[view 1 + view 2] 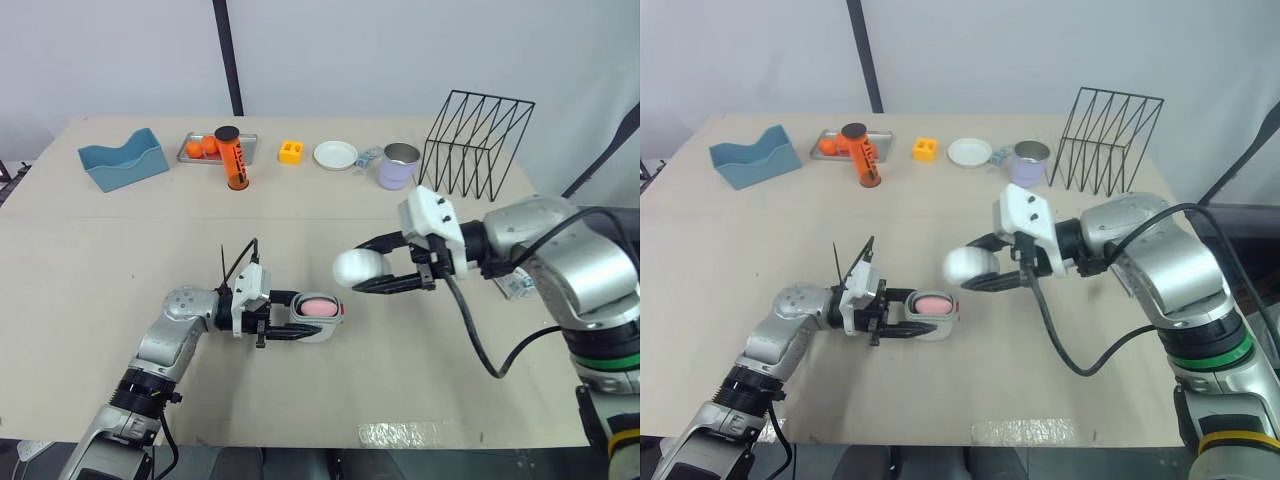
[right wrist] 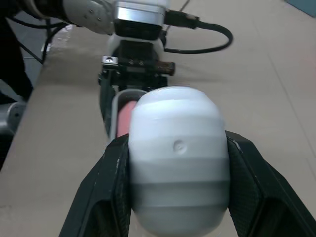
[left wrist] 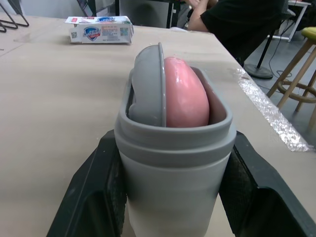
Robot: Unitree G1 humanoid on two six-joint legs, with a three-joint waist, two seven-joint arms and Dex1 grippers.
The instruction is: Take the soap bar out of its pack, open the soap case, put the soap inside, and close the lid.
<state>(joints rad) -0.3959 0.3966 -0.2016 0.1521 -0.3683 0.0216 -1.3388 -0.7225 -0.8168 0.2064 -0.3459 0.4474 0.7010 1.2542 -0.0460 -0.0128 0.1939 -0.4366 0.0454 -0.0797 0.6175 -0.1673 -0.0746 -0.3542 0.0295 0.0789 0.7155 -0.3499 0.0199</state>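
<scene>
My left gripper (image 1: 297,327) is shut on the grey soap case base (image 1: 318,318), which it holds above the table in the front middle. The pink soap bar (image 3: 185,95) lies inside the base beside a grey inner tray (image 3: 148,86). My right gripper (image 1: 372,270) is shut on the white case lid (image 1: 359,267), holding it in the air just right of and above the base. The right wrist view has the lid (image 2: 177,158) in front, with the base and soap (image 2: 124,112) just beyond it. The soap pack (image 3: 100,29) lies on the table farther off.
Along the back edge stand a blue holder (image 1: 123,160), a metal tray with orange pieces (image 1: 203,148), an orange bottle (image 1: 233,158), a yellow block (image 1: 291,151), a white dish (image 1: 335,155), a lilac cup (image 1: 398,166) and a black wire rack (image 1: 475,144). A person sits beyond the table in the left wrist view.
</scene>
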